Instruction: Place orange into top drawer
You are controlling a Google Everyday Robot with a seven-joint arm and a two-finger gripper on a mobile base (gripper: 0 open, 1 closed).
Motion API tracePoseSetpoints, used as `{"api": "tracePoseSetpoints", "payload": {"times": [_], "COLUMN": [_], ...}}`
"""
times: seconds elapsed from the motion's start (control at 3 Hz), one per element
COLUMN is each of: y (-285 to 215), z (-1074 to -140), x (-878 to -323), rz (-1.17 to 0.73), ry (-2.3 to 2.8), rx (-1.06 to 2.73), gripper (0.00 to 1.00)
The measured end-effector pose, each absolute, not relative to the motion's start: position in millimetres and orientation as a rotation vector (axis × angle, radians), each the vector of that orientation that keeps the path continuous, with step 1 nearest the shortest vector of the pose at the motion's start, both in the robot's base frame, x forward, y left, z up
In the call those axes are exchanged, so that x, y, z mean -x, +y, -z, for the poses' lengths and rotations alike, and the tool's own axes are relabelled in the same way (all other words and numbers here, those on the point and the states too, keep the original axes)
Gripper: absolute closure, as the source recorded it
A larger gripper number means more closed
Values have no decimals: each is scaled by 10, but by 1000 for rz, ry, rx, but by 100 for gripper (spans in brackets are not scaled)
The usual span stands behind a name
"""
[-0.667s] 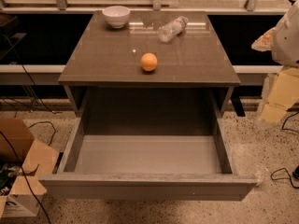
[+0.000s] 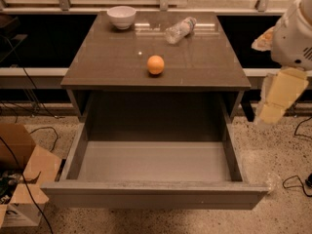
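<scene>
Cabinet (image 2: 195, 67) fills the middle of the scene, grey-brown with a glossy flat top. Its top drawer (image 2: 156, 162) is pulled way out toward the near side. It's wide and shallow, with the flat grey bottom showing from wall to wall and a plain front panel with no handle.

Down at the near left there's a cardboard box (image 2: 19, 152) on the speckled floor (image 2: 273, 218), flaps open, with black cables (image 2: 41, 130) trailing around it.

My arm (image 2: 292, 38) comes in at the right edge, a chunky white housing. My gripper (image 2: 279, 97) hangs just below that, beige-looking, off the right side of the cabinet and over the floor, roughly level with the cabinet's near edge. Honestly I can't tell from this angle whether it's wide or narrow. It's well apart from everything on the top.

On the cabinet top, a white bowl (image 2: 121, 16) sits upright at the far left corner. A clear plastic bottle (image 2: 179, 30) lies on its side toward the far edge, a bit right of center.

Smallest thing is the orange (image 2: 155, 65). It's round and bright, resting on the cabinet top near the middle and a little toward the near edge, above the open drawer, not in it. It's apart from both the bowl and the bottle.
</scene>
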State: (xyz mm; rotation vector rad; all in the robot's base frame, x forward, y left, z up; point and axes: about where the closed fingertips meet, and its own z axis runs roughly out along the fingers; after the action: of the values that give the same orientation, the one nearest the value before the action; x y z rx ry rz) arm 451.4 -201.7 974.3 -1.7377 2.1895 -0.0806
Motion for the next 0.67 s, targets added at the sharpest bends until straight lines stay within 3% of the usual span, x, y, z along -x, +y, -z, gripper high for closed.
{"api": "tracePoseSetpoints", "payload": {"times": [0.67], "y": [-1633], "z": [-9545], "x": [-5104], "rz": [-51], "ry": [2131], "rx": [1723], "gripper": [0]}}
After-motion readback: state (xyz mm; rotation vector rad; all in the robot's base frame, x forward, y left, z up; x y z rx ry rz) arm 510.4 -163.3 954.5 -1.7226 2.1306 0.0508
